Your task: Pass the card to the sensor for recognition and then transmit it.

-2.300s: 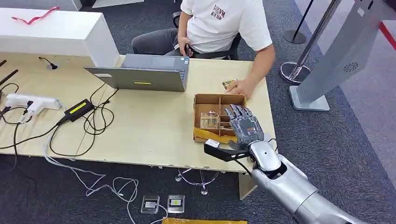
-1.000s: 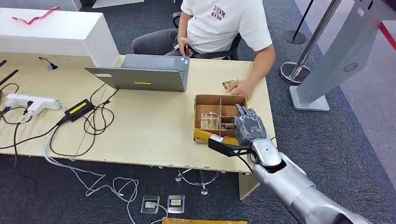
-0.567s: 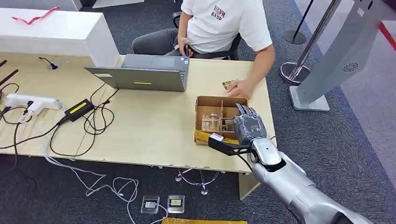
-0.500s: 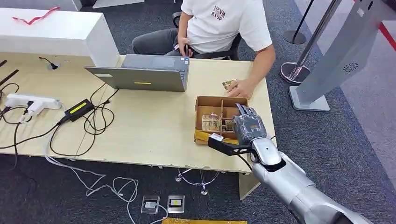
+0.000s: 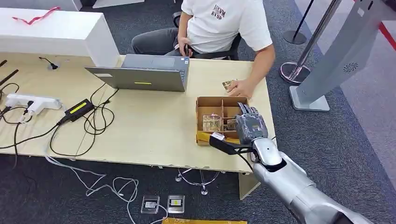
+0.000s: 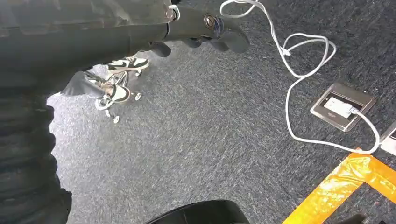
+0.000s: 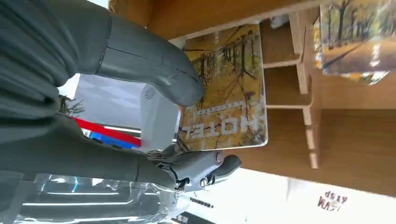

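One card (image 7: 226, 88) sits between our right hand's (image 5: 249, 125) thumb (image 7: 154, 70) and the darker fingers (image 7: 205, 168) below it, as the right wrist view shows: the thumb lies across the printed face and the fingers reach under the near edge. We judge this a pinch just forming, with the card not yet lifted out of the box (image 5: 203, 100). In the head view the hand is set over the box's right compartments at the desk's (image 5: 154, 121) near right corner.

To do this step well, we should close thumb and fingers squarely on the card's edge, keep the grip shallow so the printed face stays free for the sensor, then draw the card up along the wooden dividers (image 7: 303, 60), not sideways against them. More cards (image 7: 355, 37) lie in the neighbouring compartment; we must not drag them along.

Our left hand (image 6: 210, 35) hangs by the floor, its fingers open and holding nothing.

Beyond the box a person's hand (image 5: 240, 87) rests on the desk, touching another card (image 5: 228, 84), near the laptop (image 5: 144, 72). We cannot tell which object is the sensor.
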{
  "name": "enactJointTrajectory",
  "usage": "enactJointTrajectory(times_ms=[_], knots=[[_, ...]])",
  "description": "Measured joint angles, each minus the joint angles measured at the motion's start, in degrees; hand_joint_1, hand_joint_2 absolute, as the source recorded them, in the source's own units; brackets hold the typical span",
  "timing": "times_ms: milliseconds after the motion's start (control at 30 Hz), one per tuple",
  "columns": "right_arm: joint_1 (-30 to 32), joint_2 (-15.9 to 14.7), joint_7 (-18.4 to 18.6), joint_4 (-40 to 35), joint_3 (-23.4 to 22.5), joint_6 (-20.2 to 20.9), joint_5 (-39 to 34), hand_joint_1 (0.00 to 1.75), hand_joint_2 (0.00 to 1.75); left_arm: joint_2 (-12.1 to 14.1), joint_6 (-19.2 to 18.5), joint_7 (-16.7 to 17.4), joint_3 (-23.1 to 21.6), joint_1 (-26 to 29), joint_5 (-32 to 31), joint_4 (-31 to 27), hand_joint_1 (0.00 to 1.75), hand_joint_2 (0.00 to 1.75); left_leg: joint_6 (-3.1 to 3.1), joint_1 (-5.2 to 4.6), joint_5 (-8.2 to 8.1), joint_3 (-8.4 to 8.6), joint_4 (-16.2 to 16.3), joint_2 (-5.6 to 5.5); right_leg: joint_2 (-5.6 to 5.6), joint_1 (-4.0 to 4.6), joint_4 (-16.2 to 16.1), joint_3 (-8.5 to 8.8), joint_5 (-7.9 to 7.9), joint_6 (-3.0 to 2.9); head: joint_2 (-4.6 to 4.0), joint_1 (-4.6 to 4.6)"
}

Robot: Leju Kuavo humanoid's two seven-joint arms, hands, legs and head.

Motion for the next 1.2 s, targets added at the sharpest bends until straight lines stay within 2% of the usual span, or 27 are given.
enactJointTrajectory(times_ms=[167,600,800,1033,1067,1200], knots=[[-1.8,-0.1,1.4,-1.1,-0.9,-2.5,0.6,1.75,1.75,0.0,0.0,0.1,0.0,0.0,-0.3,0.0,0.0,1.75,0.0,0.0,0.0,0.0,0.0,0.01,0.02,0.0,0.0,-0.02,0.0,0.0,0.0,-0.02],[-12.9,-1.0,4.8,-6.5,-2.7,0.7,3.8,1.75,1.75,0.0,0.0,0.5,-0.2,0.0,-1.8,-0.5,0.0,1.75,-0.01,0.0,0.02,0.0,0.0,0.01,0.12,0.0,0.0,-0.04,0.0,0.0,0.0,-0.02],[-15.3,-1.9,6.7,-10.3,-3.1,3.3,5.0,1.75,1.75,0.1,-0.2,0.7,-0.7,-0.4,-1.0,-0.6,0.0,1.75,-0.02,0.0,0.01,0.0,0.0,0.02,0.13,0.0,0.0,-0.05,0.0,0.0,0.0,-0.02],[-17.8,-2.3,8.4,-9.8,-2.7,10.7,7.3,1.75,1.75,1.0,-0.7,1.3,-2.8,-1.9,-0.4,-2.0,0.0,1.75,-0.02,0.0,0.01,-0.01,0.0,0.01,0.12,0.0,0.0,-0.05,0.0,0.0,0.0,-0.02],[-18.1,-2.3,8.5,-9.2,-2.6,10.9,7.5,1.75,1.75,1.0,-0.7,1.6,-3.2,-2.1,-0.5,-2.3,0.0,0.0,-0.02,0.0,0.02,-0.02,0.0,0.0,0.11,0.0,0.0,-0.04,0.0,0.0,0.0,0.0],[-19.5,-2.1,8.5,-6.3,-2.3,9.7,7.5,1.75,1.75,1.7,-0.7,3.1,-4.1,-2.5,-1.0,-3.7,0.0,0.0,-0.01,0.0,0.02,-0.06,0.0,-0.05,0.07,-0.01,0.0,-0.04,0.0,0.0,0.0,-0.02]])
